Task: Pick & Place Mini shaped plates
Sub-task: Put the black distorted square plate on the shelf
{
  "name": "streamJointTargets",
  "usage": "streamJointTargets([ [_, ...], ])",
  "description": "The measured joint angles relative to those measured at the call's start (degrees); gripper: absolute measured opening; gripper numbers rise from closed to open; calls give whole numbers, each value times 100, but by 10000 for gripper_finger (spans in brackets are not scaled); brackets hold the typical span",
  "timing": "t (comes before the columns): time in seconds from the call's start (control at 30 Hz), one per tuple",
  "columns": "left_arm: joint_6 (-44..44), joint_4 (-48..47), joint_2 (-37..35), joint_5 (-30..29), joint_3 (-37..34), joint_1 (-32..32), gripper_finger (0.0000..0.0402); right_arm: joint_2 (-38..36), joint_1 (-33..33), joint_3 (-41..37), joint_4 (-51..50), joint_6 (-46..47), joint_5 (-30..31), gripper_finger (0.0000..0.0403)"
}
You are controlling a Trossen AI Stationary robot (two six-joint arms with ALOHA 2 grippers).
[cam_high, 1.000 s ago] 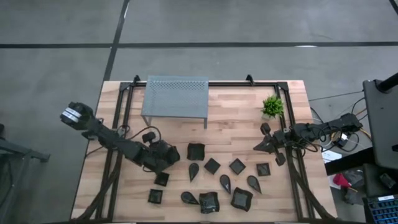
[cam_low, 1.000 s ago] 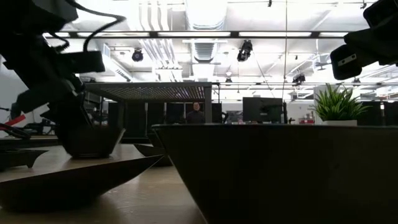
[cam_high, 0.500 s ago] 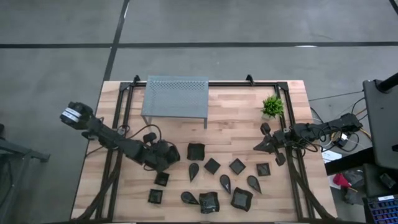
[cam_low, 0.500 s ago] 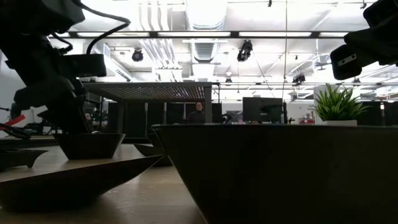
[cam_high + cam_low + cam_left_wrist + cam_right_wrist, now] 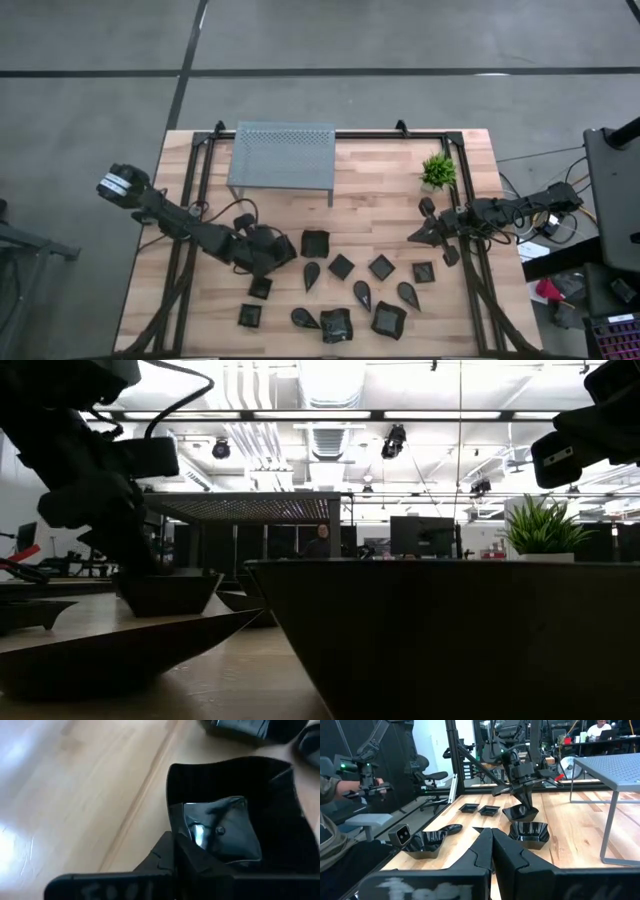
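- Step in hand, by judgement: left gripper (image 5: 272,250) carrying one large, deep square plate (image 5: 235,815), jaws clamped on its rim, just above the counter (image 5: 380,205).
- Next move: lower, release clear of remaining plates (image 5: 340,267).
- Right gripper (image 5: 428,228): idle near plant (image 5: 438,171), jaws together.
- Destination unidentifiable.

Bare table (image 5: 380,205) between stand (image 5: 282,155) and plates (image 5: 341,266)
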Motion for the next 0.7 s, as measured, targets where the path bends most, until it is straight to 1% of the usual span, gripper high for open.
streamJointTargets([
  [0.1, 15, 25, -96, -295, 24, 0, 1, 0, 1, 1, 0, 0, 0, 8],
  [0.23, -166, 12, -360, -875, 156, 0, 0, 0, -2, 0, 0, 0, 1, 8],
  [0.4, -198, -9, -837, -944, 416, 11, 0, 2, -2, 2, 2, 0, 2, 8],
  [0.53, -157, -407, -1210, -1047, 587, 20, 0, 2, -2, 0, 2, 0, 2, 8],
  [0.6, -198, -552, -1448, -1355, 687, 20, 0, 2, -2, 0, 2, 0, 2, 8],
  [0.7, -186, -578, -1809, -2033, 784, 20, 0, 2, 0, 0, 2, 0, 2, 8],
])
